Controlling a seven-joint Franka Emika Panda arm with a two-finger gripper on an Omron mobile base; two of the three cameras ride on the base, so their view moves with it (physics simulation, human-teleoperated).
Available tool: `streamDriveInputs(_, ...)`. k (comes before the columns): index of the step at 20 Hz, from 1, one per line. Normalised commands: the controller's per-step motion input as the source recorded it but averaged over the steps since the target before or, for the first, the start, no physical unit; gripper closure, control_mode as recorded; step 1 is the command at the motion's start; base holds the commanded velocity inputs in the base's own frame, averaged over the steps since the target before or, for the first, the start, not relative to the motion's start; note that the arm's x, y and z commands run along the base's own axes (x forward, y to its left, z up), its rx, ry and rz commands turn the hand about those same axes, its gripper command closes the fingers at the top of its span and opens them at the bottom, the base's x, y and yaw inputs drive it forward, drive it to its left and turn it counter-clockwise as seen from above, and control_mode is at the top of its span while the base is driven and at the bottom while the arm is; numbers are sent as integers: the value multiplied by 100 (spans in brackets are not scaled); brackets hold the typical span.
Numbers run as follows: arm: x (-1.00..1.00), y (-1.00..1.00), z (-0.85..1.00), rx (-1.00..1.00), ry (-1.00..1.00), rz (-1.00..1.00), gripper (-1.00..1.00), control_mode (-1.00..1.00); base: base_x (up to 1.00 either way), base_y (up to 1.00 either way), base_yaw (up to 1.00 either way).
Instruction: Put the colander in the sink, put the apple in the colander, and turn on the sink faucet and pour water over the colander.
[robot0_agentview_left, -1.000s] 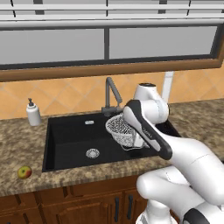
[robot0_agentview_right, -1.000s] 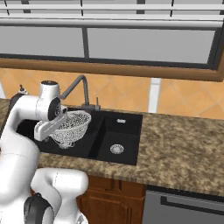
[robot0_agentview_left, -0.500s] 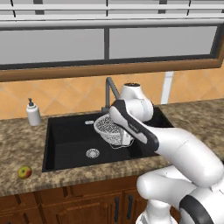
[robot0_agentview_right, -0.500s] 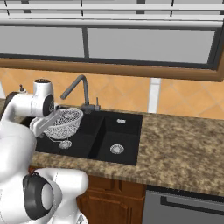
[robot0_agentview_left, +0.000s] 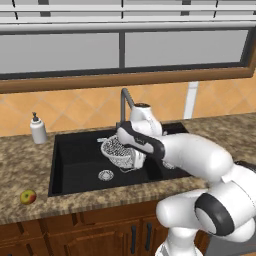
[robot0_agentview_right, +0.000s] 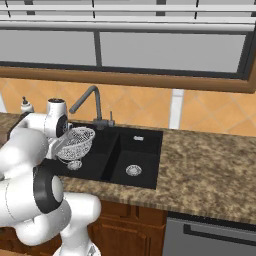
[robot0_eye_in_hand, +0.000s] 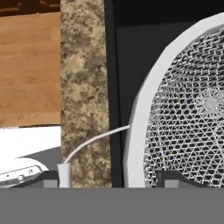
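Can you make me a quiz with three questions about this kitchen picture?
1. Where is the apple?
A. on the counter left of the sink
B. inside the colander
C. under the faucet

2. What colour is the soap dispenser?
A. black
B. white
C. red

3. What is the colander doing?
A. lying on the counter
B. hanging on the wall
C. held by the gripper over the large basin

Answers: 1 A, it lies on the granite near the front edge. 2 B, the bottle is white. 3 C, the arm carries it above the black basin.
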Motion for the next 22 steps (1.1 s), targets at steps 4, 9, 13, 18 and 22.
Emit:
streamDriveInputs(4, 28, 0, -49, 0, 0, 5, 100, -100, 0, 0, 0)
streamDriveInputs(9, 38, 0, -40, 0, 0, 3, 100, -100, 0, 0, 0)
streamDriveInputs(13, 42, -2, -33, 0, 0, 0, 100, -100, 0, 0, 0)
streamDriveInputs(18, 40, -14, -31, 1, 0, 0, 100, -100, 0, 0, 0)
streamDriveInputs(22, 31, -24, -40, 2, 0, 0, 100, -100, 0, 0, 0)
